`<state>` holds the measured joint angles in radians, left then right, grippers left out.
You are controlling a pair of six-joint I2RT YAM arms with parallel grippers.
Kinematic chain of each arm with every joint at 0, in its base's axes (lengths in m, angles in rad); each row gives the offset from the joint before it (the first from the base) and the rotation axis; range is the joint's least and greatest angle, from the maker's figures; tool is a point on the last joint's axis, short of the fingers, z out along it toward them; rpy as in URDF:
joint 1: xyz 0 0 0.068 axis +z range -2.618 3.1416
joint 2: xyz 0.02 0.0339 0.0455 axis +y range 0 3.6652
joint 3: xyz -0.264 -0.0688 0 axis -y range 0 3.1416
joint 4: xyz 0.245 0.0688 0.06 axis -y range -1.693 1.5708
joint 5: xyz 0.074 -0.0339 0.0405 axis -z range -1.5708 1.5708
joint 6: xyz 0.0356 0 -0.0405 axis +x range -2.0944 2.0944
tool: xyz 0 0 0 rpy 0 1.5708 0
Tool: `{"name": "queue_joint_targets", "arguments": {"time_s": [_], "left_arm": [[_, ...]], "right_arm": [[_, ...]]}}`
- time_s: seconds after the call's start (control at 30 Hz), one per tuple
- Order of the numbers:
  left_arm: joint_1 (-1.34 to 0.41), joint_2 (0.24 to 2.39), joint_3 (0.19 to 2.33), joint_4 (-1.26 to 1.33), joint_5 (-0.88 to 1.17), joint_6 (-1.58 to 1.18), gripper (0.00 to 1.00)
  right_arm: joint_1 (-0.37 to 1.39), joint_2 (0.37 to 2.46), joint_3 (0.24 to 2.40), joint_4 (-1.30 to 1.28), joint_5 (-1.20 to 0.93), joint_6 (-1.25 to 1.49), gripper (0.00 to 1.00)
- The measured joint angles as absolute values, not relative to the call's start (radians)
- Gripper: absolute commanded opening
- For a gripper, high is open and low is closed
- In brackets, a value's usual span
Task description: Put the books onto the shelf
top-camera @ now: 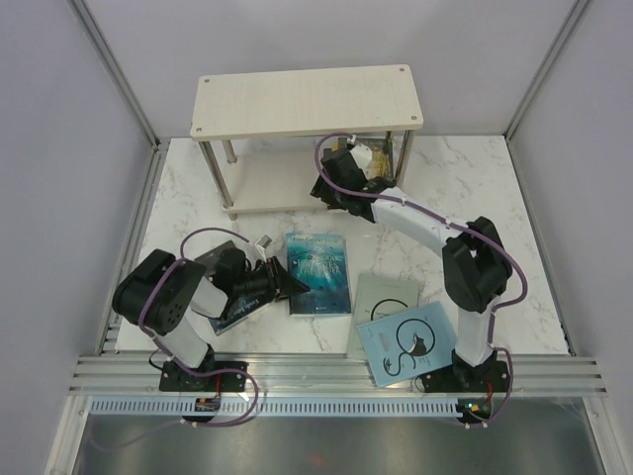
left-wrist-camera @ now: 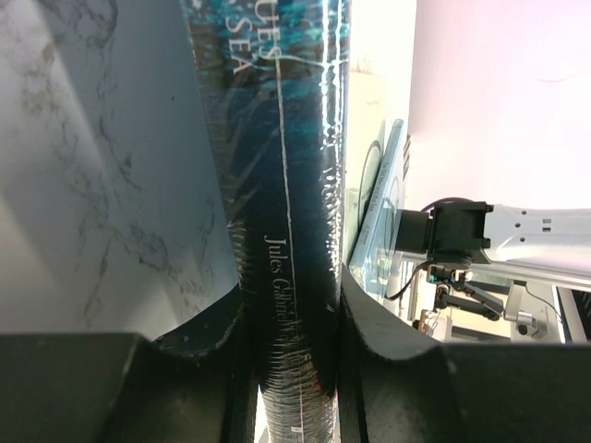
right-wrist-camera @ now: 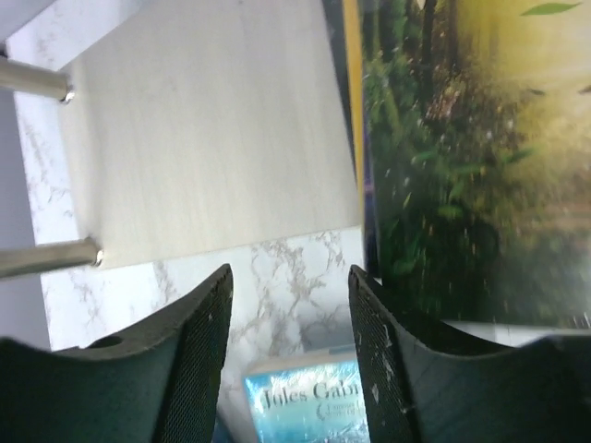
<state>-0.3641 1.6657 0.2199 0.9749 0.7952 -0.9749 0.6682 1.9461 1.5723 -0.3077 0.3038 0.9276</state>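
Top external view: the marble tabletop [top-camera: 495,198] carries the shelf [top-camera: 307,99] at its far side. Under the shelf's top board the right pincer [top-camera: 354,168] is released, with nothing between its fingers. A forest-cover book [right-wrist-camera: 462,157] stands on the lower board just to its right. The left pincer [left-wrist-camera: 295,305] is clenched on one edge of the dark blue book [left-wrist-camera: 295,185], which stretches straight ahead of it; lifted or lying flat, cannot tell. A grey book [top-camera: 381,292] and a cat book [top-camera: 401,346] lie flat beyond, touching. These look like paperbacks, the held one thick: probably light and bendy, with a glossy wrap likely to be slippery. Best gripped deep at the spine edge, to stop droop or slip.
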Motion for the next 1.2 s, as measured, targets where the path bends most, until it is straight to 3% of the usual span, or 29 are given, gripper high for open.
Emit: {"name": "queue_joint_targets", "arguments": {"time_s": [0.2, 0.5, 0.67, 0.9, 1.2], "left_arm": [[-0.324, 1.529, 0.204, 0.814, 0.796, -0.942, 0.02], [-0.23, 1.158, 0.173, 0.496, 0.704, -0.868, 0.02], [-0.23, 1.014, 0.194, 0.341, 0.655, -0.863, 0.02], [-0.22, 0.939, 0.386, 0.094, 0.625, -0.846, 0.02], [-0.13, 0.912, 0.525, 0.042, 0.667, -0.876, 0.02]], "right_arm": [[0.735, 1.702, 1.424, -0.292, 0.31, 0.911, 0.62], [0.834, 1.381, 1.113, -0.183, 0.265, 0.914, 0.62], [0.842, 1.335, 0.928, -0.121, 0.213, 0.93, 0.61], [0.842, 1.309, 0.799, -0.101, 0.149, 0.953, 0.61], [0.842, 1.202, 0.683, 0.098, 0.015, 1.028, 0.61]]}}
